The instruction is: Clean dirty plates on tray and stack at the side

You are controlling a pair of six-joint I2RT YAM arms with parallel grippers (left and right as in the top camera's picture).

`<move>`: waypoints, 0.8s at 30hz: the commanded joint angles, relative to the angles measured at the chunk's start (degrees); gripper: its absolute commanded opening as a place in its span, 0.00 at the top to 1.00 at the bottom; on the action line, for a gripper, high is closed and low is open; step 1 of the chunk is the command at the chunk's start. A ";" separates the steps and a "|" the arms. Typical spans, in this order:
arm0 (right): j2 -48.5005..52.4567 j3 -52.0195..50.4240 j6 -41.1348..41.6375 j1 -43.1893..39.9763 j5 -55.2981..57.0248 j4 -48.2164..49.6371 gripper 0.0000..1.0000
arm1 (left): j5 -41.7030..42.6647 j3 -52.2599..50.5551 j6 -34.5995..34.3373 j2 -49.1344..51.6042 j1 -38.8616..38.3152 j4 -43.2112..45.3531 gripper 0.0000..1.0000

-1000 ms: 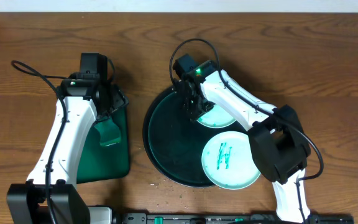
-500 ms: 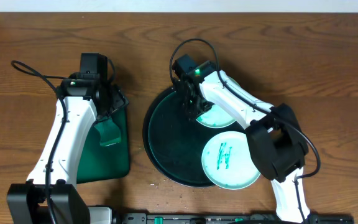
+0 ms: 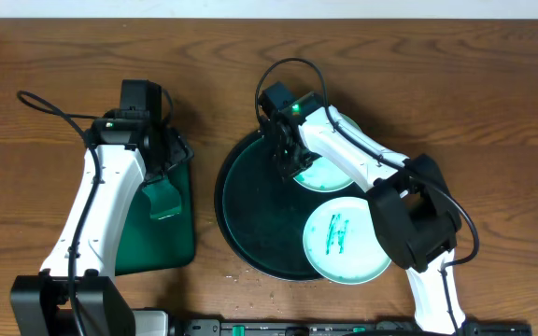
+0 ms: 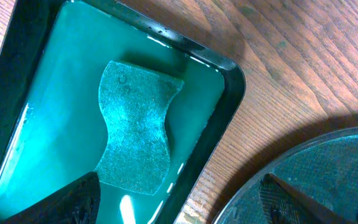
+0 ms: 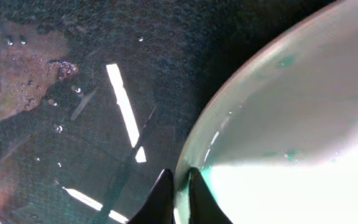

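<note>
Two pale plates lie on the round dark tray (image 3: 250, 210). The near plate (image 3: 346, 240) carries a green scribble. The far plate (image 3: 330, 174) is partly hidden under my right arm. My right gripper (image 3: 292, 166) is at that plate's left edge. In the right wrist view the right gripper (image 5: 180, 185) is shut on the plate's rim (image 5: 291, 124), one finger over it and one outside, above the wet tray (image 5: 73, 124). My left gripper (image 3: 167, 159) hangs open and holds nothing. Its fingers straddle the gap between the two trays (image 4: 179, 208).
A rectangular green tray (image 3: 183, 245) with water lies left of the round one, its rim (image 4: 232, 78) next to bare wood. A green sponge (image 4: 135, 137) lies in it (image 3: 163, 198). The round tray's edge (image 4: 316, 180) shows at lower right.
My right gripper has closed down onto the far plate's rim and shifted very slightly. The left arm, the sponge and the near plate have not moved.
</note>
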 commanded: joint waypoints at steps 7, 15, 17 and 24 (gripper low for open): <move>0.46 0.35 1.29 0.26 0.39 0.42 0.99 | -0.24 0.83 0.37 -0.15 0.28 -0.35 0.18; 0.31 0.52 1.27 1.49 3.08 0.15 0.99 | -0.24 0.83 0.37 -0.15 0.28 -0.33 0.18; 0.31 0.59 1.27 1.81 3.34 0.20 0.99 | -0.24 0.83 0.37 -0.15 0.28 -0.33 0.18; 0.24 0.87 2.75 2.16 8.50 -0.55 0.98 | -0.26 0.83 0.37 -0.15 0.28 -0.31 0.18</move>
